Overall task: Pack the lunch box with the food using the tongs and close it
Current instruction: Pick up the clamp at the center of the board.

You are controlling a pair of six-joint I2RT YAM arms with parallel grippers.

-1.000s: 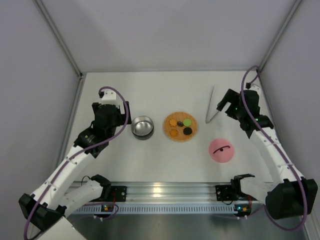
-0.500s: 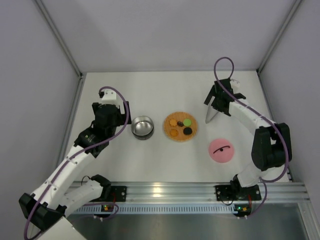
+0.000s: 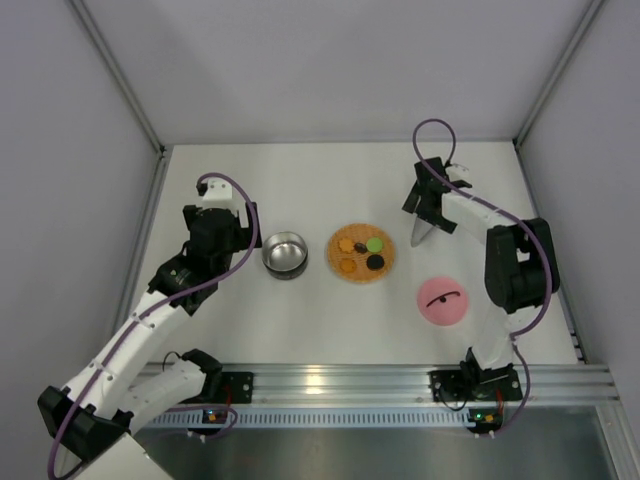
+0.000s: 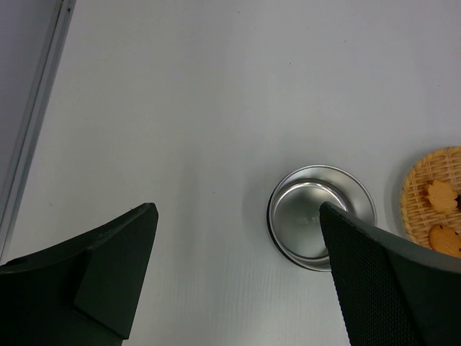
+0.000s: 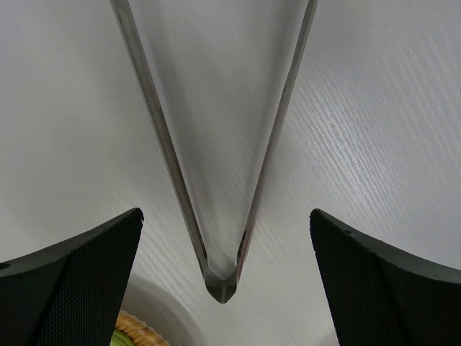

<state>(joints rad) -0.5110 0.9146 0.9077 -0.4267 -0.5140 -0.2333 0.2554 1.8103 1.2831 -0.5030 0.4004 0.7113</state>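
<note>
The lunch box, a shiny steel bowl [image 3: 285,253], stands left of centre and holds nothing; in the left wrist view the lunch box [image 4: 322,227] sits partly behind my right finger. Its pink lid [image 3: 443,301] with the black handle lies apart at the right front. The food [image 3: 362,254] sits on an orange woven disc. The tongs [image 3: 419,237] lie on the table right of the disc. My right gripper [image 3: 428,205] hangs open over them, and the tongs' joined end [image 5: 221,285] lies between its fingers, untouched. My left gripper [image 3: 247,236] is open beside the bowl.
The orange disc [image 4: 436,209] shows two orange pieces at the right edge of the left wrist view, and its rim [image 5: 137,333] peeks into the bottom of the right wrist view. Grey walls enclose the table [image 3: 300,180] on three sides. A metal rail [image 3: 330,385] runs along the front.
My right arm has swung in from the right wall, and its gripper now hangs over the tongs. The left arm, bowl, food and lid have not moved.
</note>
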